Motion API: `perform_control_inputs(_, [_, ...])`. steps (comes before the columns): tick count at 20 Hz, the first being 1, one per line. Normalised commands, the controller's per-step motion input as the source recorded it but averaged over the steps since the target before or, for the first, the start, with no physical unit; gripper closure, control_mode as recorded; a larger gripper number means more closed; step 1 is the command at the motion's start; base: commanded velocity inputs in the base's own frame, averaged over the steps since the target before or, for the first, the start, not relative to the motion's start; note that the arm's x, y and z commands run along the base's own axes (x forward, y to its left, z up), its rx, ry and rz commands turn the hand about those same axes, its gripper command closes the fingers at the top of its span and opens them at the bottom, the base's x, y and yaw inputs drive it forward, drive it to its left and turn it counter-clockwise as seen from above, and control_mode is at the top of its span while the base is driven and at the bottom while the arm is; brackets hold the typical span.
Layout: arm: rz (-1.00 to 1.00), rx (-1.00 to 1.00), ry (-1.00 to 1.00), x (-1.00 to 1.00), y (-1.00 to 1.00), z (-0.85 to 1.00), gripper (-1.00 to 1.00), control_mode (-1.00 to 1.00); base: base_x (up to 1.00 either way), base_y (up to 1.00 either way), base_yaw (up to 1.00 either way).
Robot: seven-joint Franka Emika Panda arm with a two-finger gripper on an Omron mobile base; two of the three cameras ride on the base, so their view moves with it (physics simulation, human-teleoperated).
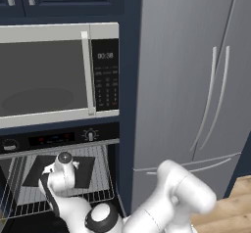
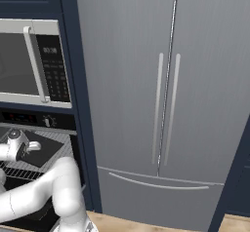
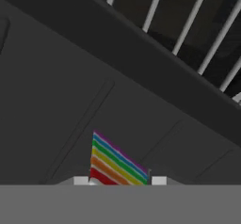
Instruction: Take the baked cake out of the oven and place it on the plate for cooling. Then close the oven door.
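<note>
Risk runs from the surroundings inward. Biggest is the black built-in oven (image 1: 59,144) with its dark control strip, set under the grey-fronted microwave (image 1: 49,73) and beside the tall brushed-steel fridge (image 2: 166,94): the white arm reaches deep into the cavity, so a lift that rises too steeply could, I judge, strike the cavity's upper edge below the knobs. Next is the wire oven rack (image 1: 100,171) carrying a flat dark baking tray (image 1: 83,171); if the tray is dragged along as the arm draws back, it could slide off the rack's front. Smallest is the cake, a wedge with rainbow-striped layers (image 3: 115,164), lying on that tray. In the hand view it sits right between the two fingers (image 3: 119,180), which look drawn in close against its sides, so I take it as gripped, though the contact itself is half hidden. A soft slice pinched this low may tilt, crumble or slip once raised. The plate can't be made out here, but the oven door shows, lowered open below the rack.
</note>
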Motion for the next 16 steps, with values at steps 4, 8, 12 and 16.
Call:
perform_control_inputs(4, [0.00,0.00,0.00,-0.32,-0.08,0.25,1.00,-1.00,0.00,0.00,0.00])
perform_control_inputs(8, [0.00,0.00,0.00,-0.44,-0.10,0.31,1.00,-1.00,0.00,0.00,0.00])
perform_control_inputs(12, [0.00,0.00,0.01,-0.40,-0.08,0.29,1.00,-1.00,0.00,0.00,0.00])
perform_control_inputs(16, [0.00,0.00,0.00,-0.40,-0.18,0.38,1.00,-1.00,0.00,0.00,0.00])
